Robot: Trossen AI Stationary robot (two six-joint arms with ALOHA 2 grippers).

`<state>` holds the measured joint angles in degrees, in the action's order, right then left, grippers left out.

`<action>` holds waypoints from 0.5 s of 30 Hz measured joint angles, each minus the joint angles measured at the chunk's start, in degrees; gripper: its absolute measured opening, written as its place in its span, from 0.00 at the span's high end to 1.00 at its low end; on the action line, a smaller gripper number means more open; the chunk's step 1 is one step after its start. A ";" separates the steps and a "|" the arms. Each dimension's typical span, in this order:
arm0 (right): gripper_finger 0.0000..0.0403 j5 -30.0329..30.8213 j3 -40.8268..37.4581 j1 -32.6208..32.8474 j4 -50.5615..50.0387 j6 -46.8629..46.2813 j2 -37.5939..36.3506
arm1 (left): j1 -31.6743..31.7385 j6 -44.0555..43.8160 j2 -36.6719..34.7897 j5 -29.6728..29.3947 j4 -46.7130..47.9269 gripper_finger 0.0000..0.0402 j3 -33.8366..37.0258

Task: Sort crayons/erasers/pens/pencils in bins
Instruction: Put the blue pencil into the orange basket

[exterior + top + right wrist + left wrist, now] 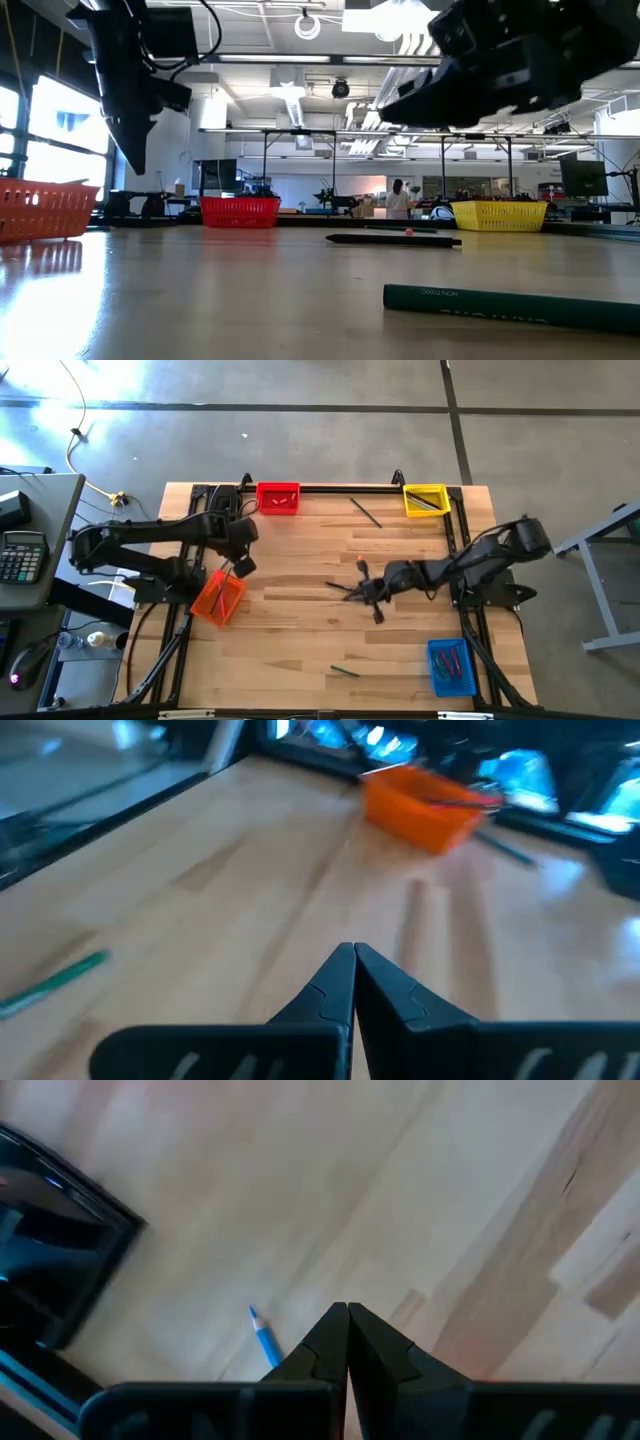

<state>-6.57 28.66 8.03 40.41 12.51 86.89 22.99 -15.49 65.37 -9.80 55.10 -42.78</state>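
Only the left wrist view is showing a blue pencil (264, 1339) tip beside the closed left gripper (347, 1312). Overhead, the right gripper (372, 592), fingers together, is hovering mid-table, the orange bin (218, 598) sitting at nine o'clock.

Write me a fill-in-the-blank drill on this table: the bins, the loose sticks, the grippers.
1. The bin at the table's near right corner, holding several sticks, is ____.
2. The left gripper hangs beside the ____ bin at the table's left edge.
3. Both the left gripper and the right gripper have their fingers ____.
4. In the low view, the stick lying nearest the camera is the ____ pencil.

Missing words: blue; orange; shut; green
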 joint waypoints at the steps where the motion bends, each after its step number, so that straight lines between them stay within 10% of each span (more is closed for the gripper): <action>1: 1.00 -0.68 -1.07 -1.23 3.79 -0.38 1.07 | 1.64 1.39 0.31 1.14 0.47 1.00 0.00; 15: 1.00 -2.67 -3.34 -8.15 11.73 3.38 3.33 | 11.36 8.56 2.10 4.55 4.33 0.83 0.02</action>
<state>-9.24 25.32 -0.12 52.14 15.89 90.21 34.35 -6.93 67.48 -5.25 59.43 -42.76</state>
